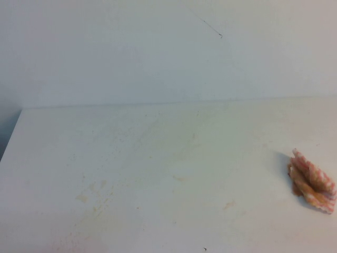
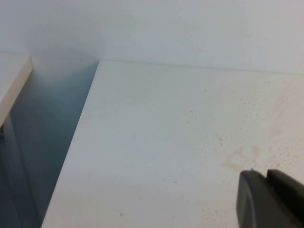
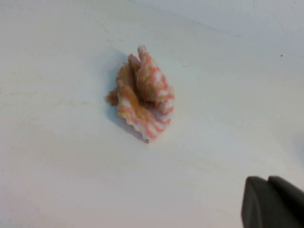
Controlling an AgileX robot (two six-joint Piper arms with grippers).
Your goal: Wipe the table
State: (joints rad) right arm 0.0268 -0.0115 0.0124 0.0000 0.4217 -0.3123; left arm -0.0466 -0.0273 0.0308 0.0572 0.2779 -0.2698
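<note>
Table (image 1: pixel 158 153) white, with brownish stains (image 1: pixel 92 192) toward its near left. Crumpled pink-striped cloth (image 1: pixel 311 181) lies at the right edge, untouched. Right gripper (image 3: pixel 269 183) hangs near it, fingers together, empty. Left gripper (image 2: pixel 267 175) short of the stains, fingers together.

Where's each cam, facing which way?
High: raised on robot's side, angled down at the stained table and cloth on the right; no arms show.
Left wrist: over the table's left, facing its left edge; shut left gripper shows.
Right wrist: above the cloth; shut right gripper short of it.
Shared: high and right wrist see the cloth.
</note>
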